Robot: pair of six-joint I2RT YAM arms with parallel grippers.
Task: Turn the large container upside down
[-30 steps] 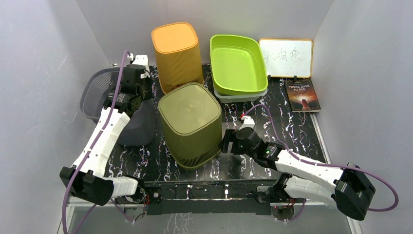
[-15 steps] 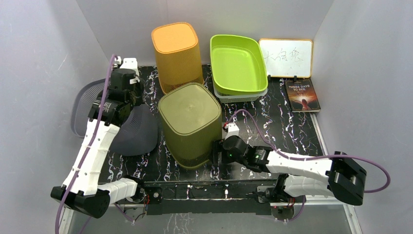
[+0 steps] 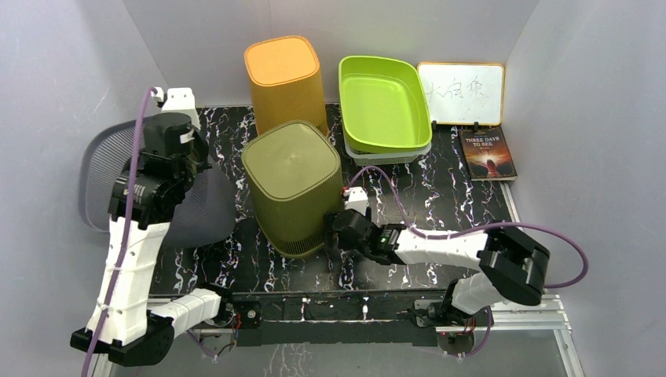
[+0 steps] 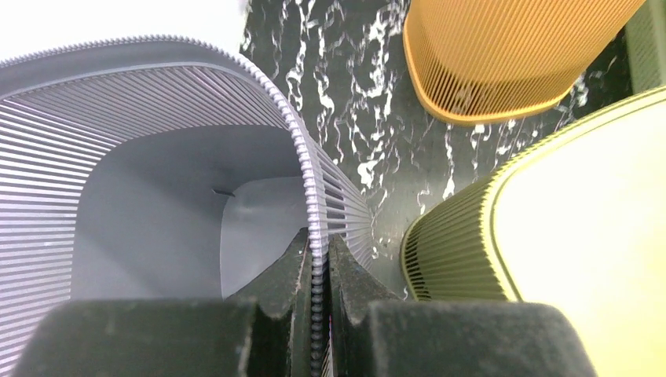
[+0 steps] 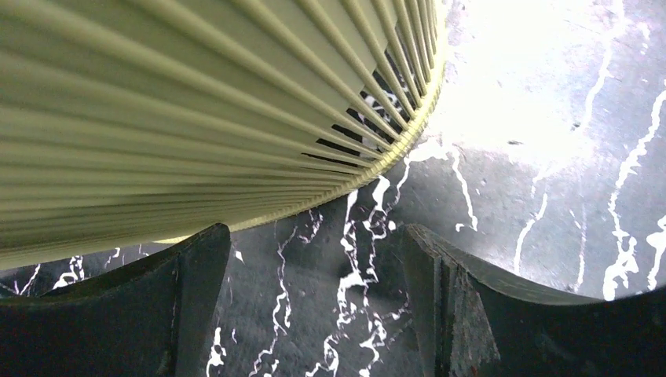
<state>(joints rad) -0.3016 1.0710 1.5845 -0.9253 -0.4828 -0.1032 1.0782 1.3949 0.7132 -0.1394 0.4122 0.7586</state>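
The large container is a grey slatted basket (image 3: 98, 173) at the table's left edge, tilted with its mouth facing up and left. My left gripper (image 4: 318, 239) is shut on its rim, one finger inside the grey basket (image 4: 157, 181) and one outside. In the top view the left gripper (image 3: 188, 166) sits at the basket's right rim, mostly hidden under the wrist. My right gripper (image 3: 336, 232) is open, low at the right bottom edge of an upturned olive basket (image 3: 290, 169). Between the right gripper (image 5: 314, 236) fingers lies only bare table, with the olive basket (image 5: 196, 102) just above.
An upturned orange basket (image 3: 284, 78) stands at the back. A lime green tub (image 3: 385, 102) is at the back middle, with a whiteboard (image 3: 461, 93) and a book (image 3: 488, 153) to its right. The olive basket (image 4: 581, 220) stands close beside the grey one. White walls enclose three sides.
My left arm has risen and swung left, carrying the grey basket's rim outward and tipping it. My right gripper slid left to the olive basket's base, and that basket shifted left.
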